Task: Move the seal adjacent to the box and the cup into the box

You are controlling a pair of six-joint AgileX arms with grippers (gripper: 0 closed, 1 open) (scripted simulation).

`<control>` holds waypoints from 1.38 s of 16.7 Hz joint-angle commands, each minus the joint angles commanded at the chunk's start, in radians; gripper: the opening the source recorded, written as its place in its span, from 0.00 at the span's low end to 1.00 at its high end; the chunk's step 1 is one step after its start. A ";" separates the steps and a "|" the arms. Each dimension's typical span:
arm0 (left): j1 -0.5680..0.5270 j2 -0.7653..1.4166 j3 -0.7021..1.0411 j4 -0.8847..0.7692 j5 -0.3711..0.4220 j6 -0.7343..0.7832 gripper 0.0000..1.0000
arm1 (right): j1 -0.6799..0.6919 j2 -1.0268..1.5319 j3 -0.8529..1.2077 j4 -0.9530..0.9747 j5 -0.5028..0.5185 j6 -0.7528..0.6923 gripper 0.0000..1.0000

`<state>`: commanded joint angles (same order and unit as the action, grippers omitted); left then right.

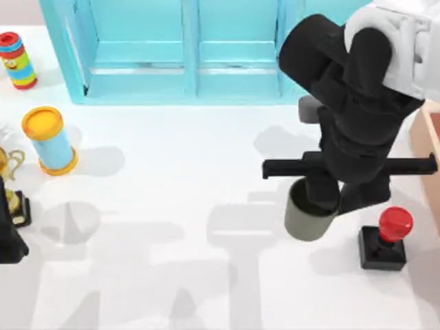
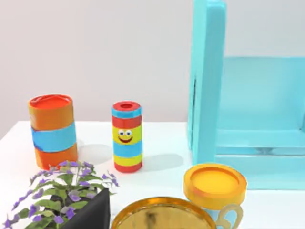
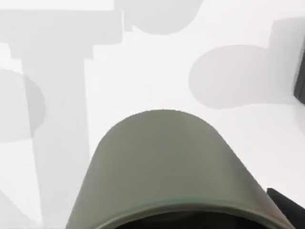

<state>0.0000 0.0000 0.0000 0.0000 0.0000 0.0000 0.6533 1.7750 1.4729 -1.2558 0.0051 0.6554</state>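
Right tool (image 1: 317, 199) grips the cup (image 1: 311, 214) at its rim, above the bench (image 1: 172, 206) | cup looks light, rigid, smooth-walled; rim hold seems apt | right arm reaches down from the top view's upper right | seal (image 1: 385, 239) stands just beside, box (image 1: 427, 148) at right edge | left tool (image 1: 10, 237) parked far left, state unclear.

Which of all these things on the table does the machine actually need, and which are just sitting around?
Needed for the job:
- cup, under the right gripper
- seal, beside the cup
- box, at the table's right edge

Just lying about:
- turquoise shelf unit
- blue cylinder with yellow ends
- striped smiley can
- orange and blue can
- purple-flowered plant
- gold trophy
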 joint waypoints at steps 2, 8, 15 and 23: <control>0.000 0.000 0.000 0.000 0.000 0.000 1.00 | -0.166 -0.038 -0.046 0.003 0.007 -0.170 0.00; 0.000 0.000 0.000 0.000 0.000 0.000 1.00 | -0.732 -0.188 -0.221 0.033 0.036 -0.732 0.00; 0.000 0.000 0.000 0.000 0.000 0.000 1.00 | -1.143 -0.331 -0.388 0.090 0.034 -1.140 0.00; 0.000 0.000 0.000 0.000 0.000 0.000 1.00 | -1.162 -0.334 -0.415 0.110 0.033 -1.158 0.00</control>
<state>0.0000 0.0000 0.0000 0.0000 0.0000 0.0000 -0.5092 1.4412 1.0578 -1.1454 0.0378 -0.5027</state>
